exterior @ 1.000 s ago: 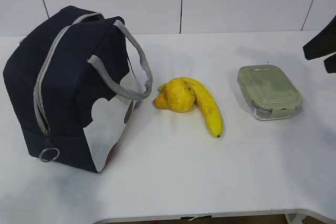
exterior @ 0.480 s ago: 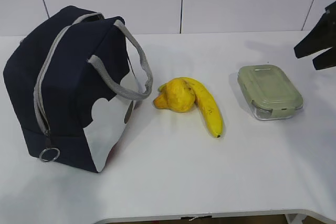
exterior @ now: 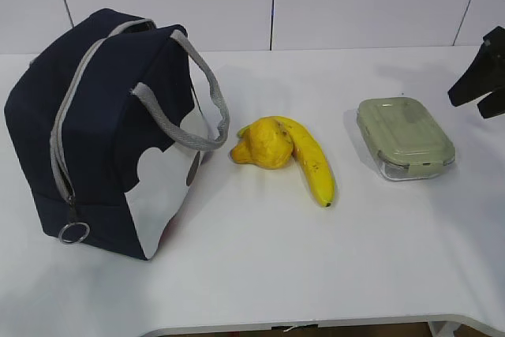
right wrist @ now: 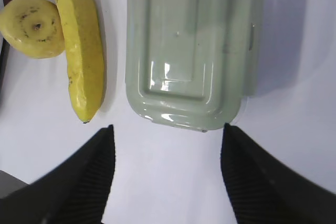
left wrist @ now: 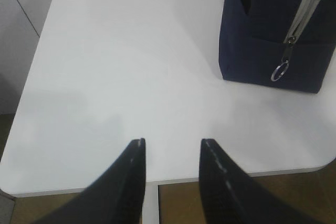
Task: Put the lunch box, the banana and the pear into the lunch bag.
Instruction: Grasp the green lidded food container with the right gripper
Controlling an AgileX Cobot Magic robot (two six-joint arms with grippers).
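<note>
The right gripper (right wrist: 165, 174) hangs at the lower edge of its wrist view, its two dark fingers spread wide and holding nothing. Just beyond them, filling the upper middle of that frame, lies the lunch box (right wrist: 191, 51), its sage-green lid clipped on. The gap between the fingers looks narrower than the box, so a likely risk is a finger landing on the lid or a clip instead of sliding down the side, pushing the box across the worktop (exterior: 260, 250). To the left of the box in the same view lie the banana (right wrist: 79, 51) and, touching it at the upper left, the pear (right wrist: 32, 27); a shoved box could knock into them.

In the exterior view the right gripper shows only as a dark shape at the far right edge, above and beside the lunch box.

The left gripper (left wrist: 170, 174) sits at the bottom of its wrist view, fingers partly spread and empty, over bare worktop near its front edge. The lunch bag (left wrist: 278, 30) stands at the upper right of that frame, its ring pull (left wrist: 280, 70) hanging low; the bag appears zipped shut, so nothing can go in until it is opened
</note>
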